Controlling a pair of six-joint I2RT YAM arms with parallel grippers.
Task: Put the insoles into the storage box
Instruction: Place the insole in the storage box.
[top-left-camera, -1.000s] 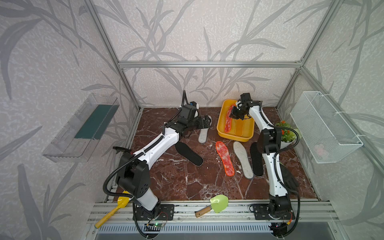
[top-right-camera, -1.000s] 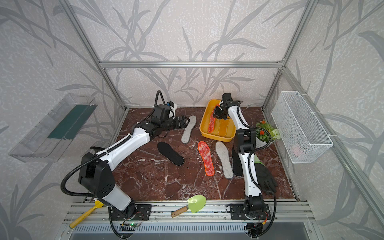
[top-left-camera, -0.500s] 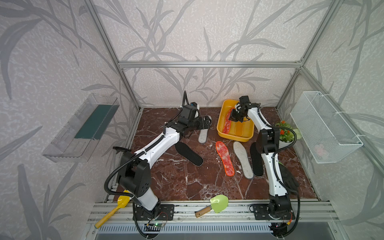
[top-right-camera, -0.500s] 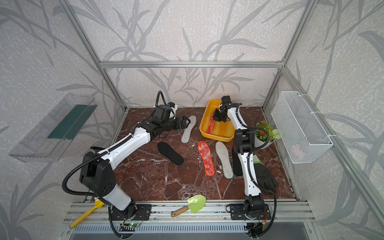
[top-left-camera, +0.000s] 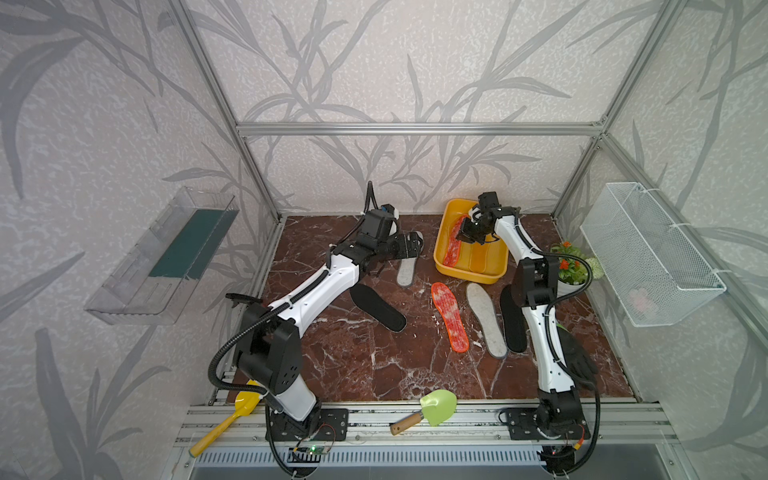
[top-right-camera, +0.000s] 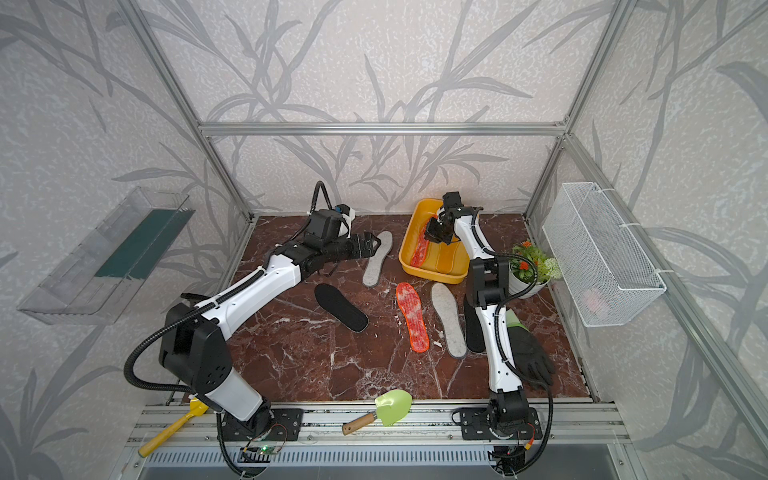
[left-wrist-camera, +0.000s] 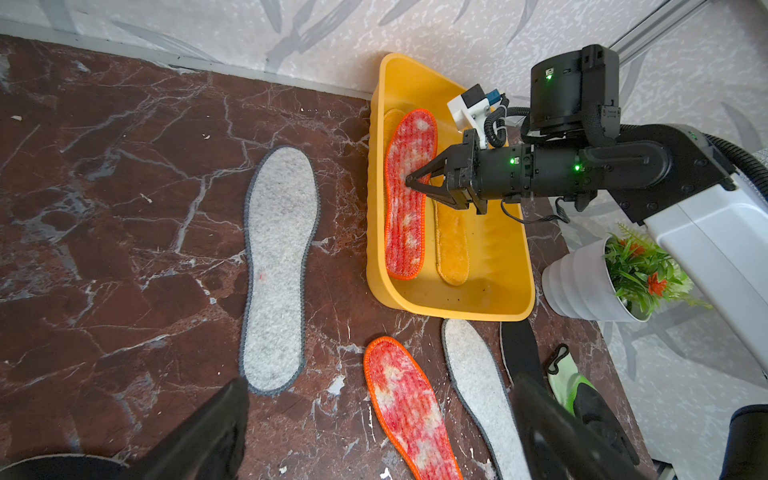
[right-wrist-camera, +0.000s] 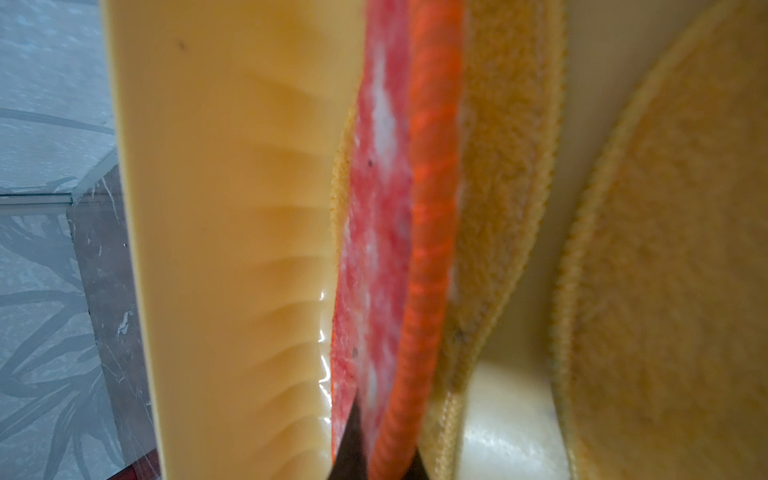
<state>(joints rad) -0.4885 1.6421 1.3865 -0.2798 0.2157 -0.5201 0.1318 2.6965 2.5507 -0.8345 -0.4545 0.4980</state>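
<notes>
Fingertips of the right gripper (left-wrist-camera: 409, 180) pinch the red-white insole (left-wrist-camera: 405, 232) inside the storage box (left-wrist-camera: 490, 299); left gripper (top-right-camera: 371, 244) gapes.

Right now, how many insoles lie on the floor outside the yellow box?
5: a grey insole by the left gripper, a black insole mid-floor, then a red-white insole, second grey insole and second black insole near the yellow box, the last partly behind the right arm.

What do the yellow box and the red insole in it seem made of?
The storage box looks like moulded plastic, smooth and glossy: highlights shine on its rippled wall. The red-white insole looks like fleecy textile, matt, with an orange stitched rim; which fibre, I cannot tell.
</notes>
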